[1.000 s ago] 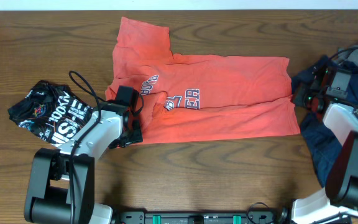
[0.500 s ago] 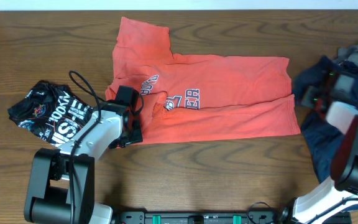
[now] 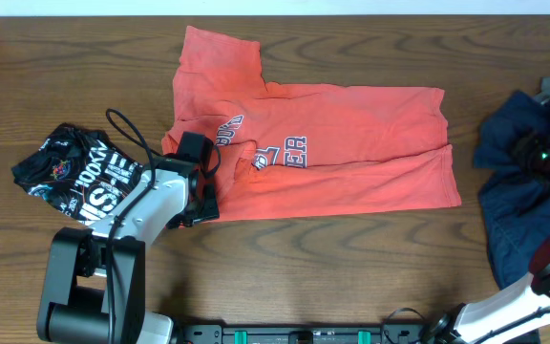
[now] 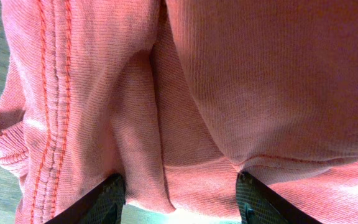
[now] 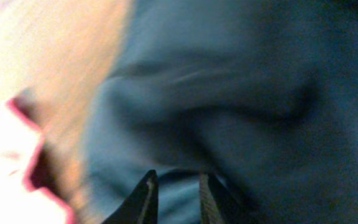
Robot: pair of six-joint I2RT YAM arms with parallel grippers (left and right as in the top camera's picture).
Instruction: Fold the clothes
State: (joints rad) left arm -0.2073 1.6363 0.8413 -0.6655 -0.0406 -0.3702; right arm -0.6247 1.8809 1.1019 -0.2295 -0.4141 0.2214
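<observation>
- While the coral T-shirt (image 3: 332, 153) lies spread across the middle of the table (image 3: 351, 277), the left gripper (image 4: 182, 199) sits at its lower-left hem, jaws apart, red cloth between them
- Right gripper (image 5: 176, 196), blurred, hangs over the navy garment (image 3: 514, 201) at the far right, jaws narrowly apart
- Black lettered garment (image 3: 74, 172) lies crumpled at the left

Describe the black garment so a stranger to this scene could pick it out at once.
On the wooden table, start from the big coral-red T-shirt spread in the middle and go to the robot's left. The black garment lies crumpled there. Unlike the red shirt and the navy garment at the opposite end, it is covered in white lettering.
</observation>
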